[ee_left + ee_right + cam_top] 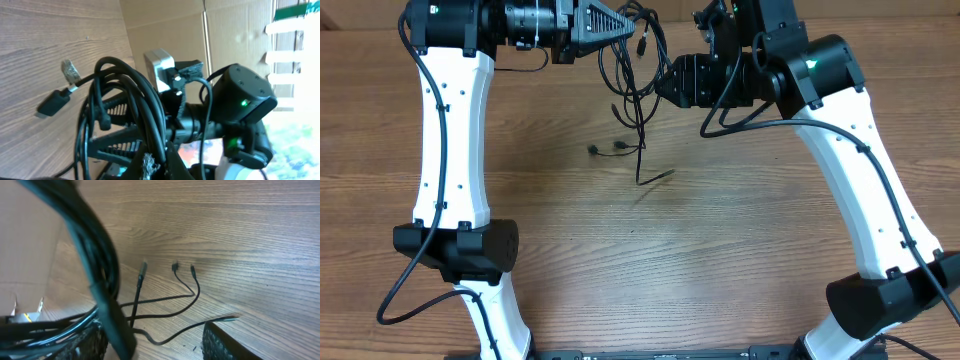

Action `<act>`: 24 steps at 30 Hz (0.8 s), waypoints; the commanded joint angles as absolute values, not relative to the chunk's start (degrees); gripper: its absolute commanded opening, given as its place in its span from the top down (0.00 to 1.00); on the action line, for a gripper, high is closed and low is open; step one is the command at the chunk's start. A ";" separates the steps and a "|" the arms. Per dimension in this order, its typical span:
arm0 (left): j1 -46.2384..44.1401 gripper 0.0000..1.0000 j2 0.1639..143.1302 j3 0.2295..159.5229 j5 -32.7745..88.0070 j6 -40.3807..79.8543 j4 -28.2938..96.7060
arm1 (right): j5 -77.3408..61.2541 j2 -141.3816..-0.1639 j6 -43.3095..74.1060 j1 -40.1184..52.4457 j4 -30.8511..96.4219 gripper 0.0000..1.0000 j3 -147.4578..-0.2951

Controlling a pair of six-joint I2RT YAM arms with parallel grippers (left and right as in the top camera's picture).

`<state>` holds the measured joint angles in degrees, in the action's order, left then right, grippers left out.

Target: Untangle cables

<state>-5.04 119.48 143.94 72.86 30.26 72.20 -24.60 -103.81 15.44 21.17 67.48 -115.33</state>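
Left gripper (623, 28) is closed on the cables (638, 70) and holds the bundle raised above the far side of the desk (650, 260). Below the clamp the cords hang in loose loops. Several ends trail onto the desk surface, their small plugs (596, 150) lying near one another. Right gripper (666, 82) stands just beside the hanging loops, jaws apart. Its wrist view shows cords running close by one finger (95, 342); contact cannot be confirmed.

matt wood-grain table (720, 250), glossy black rubbery cables (142, 92), plain brown cardboard (235, 30)
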 commanded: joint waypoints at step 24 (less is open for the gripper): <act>-5.69 0.96 117.62 145.32 63.90 1.58 83.24 | 0.38 -106.67 22.46 21.08 65.17 0.85 -115.46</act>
<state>-5.58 119.48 143.96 70.81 13.47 79.92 -9.78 -106.59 22.24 22.26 64.75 -115.28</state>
